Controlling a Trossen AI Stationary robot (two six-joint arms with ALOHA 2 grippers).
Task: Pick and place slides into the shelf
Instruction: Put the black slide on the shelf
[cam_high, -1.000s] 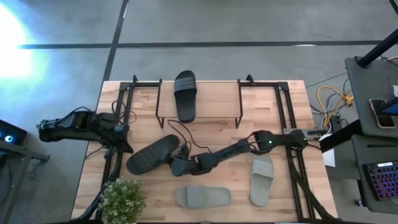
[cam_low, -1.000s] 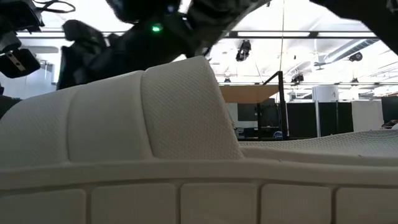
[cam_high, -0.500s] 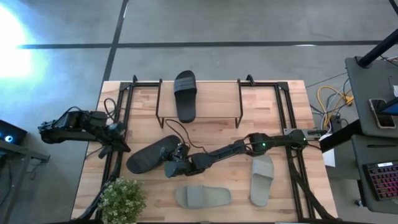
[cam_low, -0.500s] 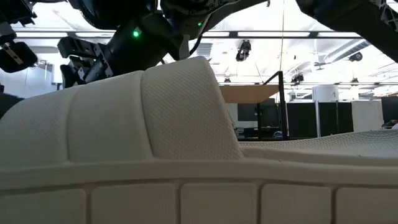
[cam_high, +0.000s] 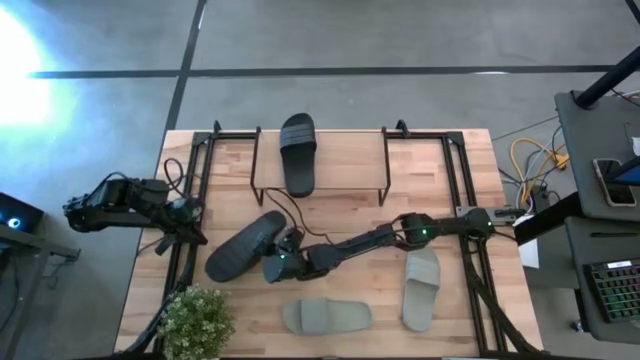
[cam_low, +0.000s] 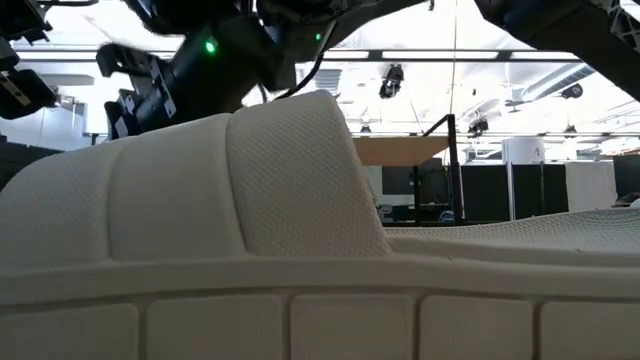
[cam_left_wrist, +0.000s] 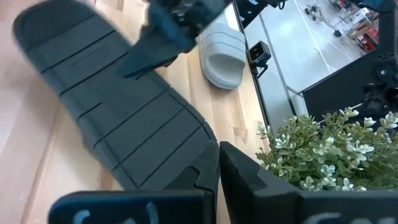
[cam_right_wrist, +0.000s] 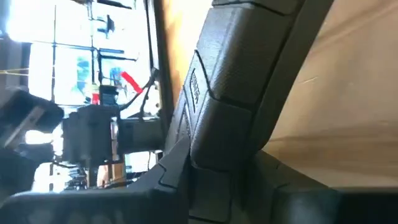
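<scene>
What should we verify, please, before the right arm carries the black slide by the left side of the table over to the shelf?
1. Right pincer at the black slide: ok, it sits at the slide's near edge.
2. Firm grip: cannot tell; the right wrist view shows the slide pressed against the fingers, but closure is hidden.
3. Free space on the shelf: ok, another black slide fills only part of the left half; the right half is bare.
4. Left pincer clear of the path: ok, it waits at the table's left edge.
5. Pale slides out of the way: ok, both lie toward the table's near edge.
6. Plant: ok, at the near-left corner.
</scene>
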